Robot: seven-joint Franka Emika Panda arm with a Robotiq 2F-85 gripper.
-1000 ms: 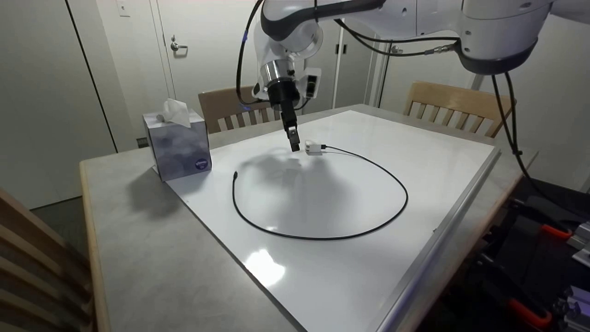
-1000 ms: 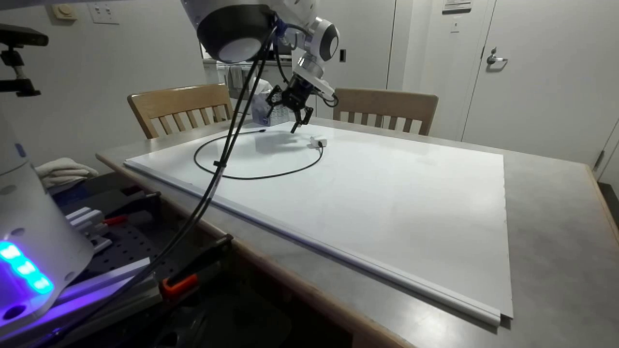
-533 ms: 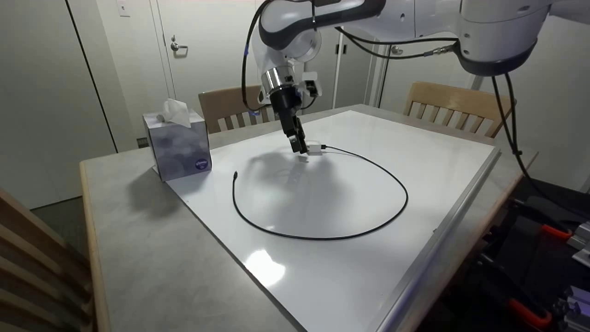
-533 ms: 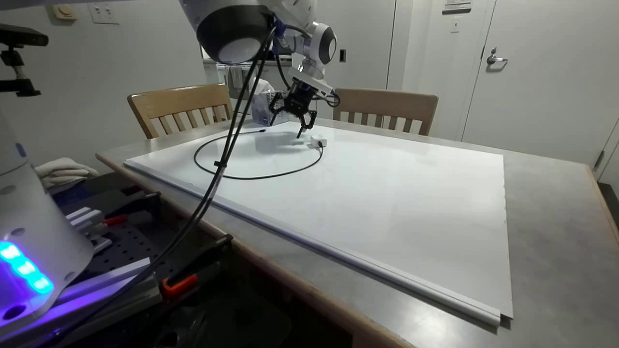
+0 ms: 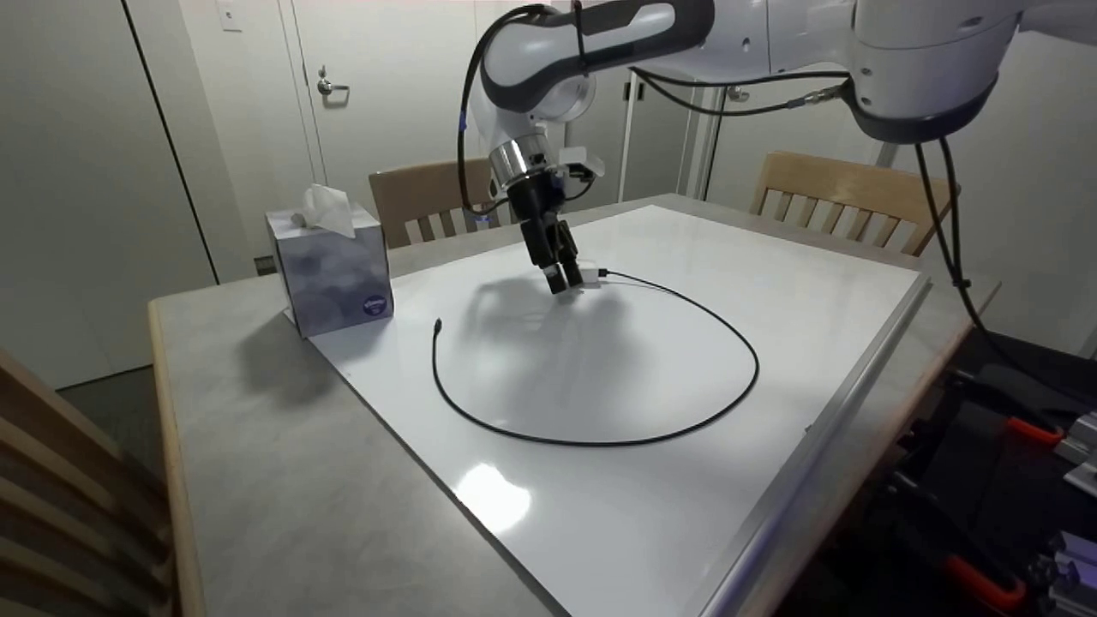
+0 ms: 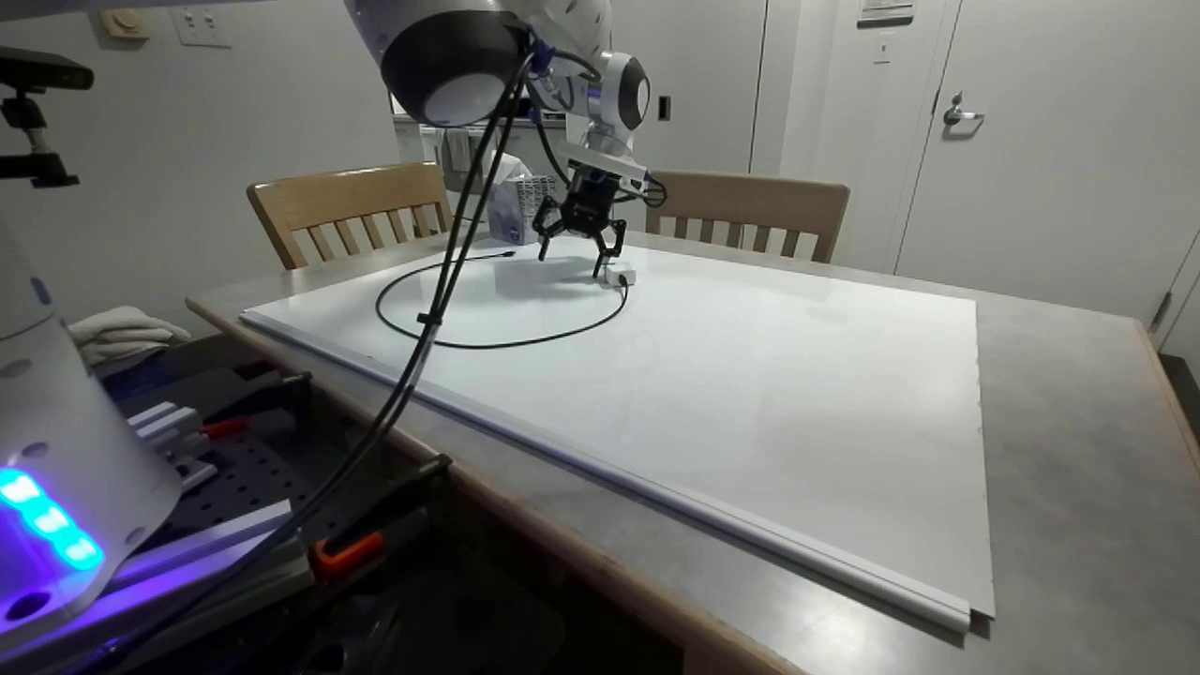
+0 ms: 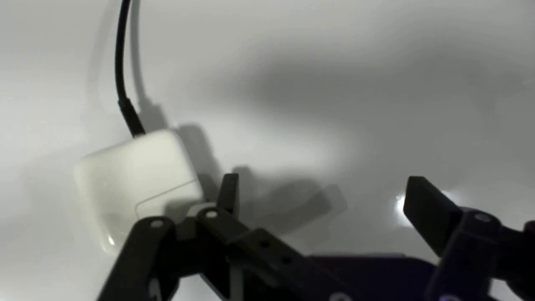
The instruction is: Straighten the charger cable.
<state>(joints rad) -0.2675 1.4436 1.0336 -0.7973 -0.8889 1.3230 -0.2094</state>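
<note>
Charger cable (image 7: pixel 119 67): thin, black, lying in broad horseshoe curve on whiteboard (image 5: pixel 771 266), plugged into white power adapter (image 7: pixel 142 167). Gripper (image 7: pixel 324 182): jaws apart, just beside adapter. Free connector (image 5: pixel 438 326) appears only in exterior views.

the board (image 6: pixel 797 403) is finished glossy and smooth; light is mirrored in it. shiny plastic is seen on the plug (image 7: pixel 138 171), smooth plastic on the cable (image 7: pixel 119 54), a matt black finish on the gripper (image 7: pixel 324 179). the chairs (image 6: pixel 750 192) are made of wood, the box (image 5: pixel 334 274) of card, the door handle (image 5: pixel 326 86) of bright metal.
</note>
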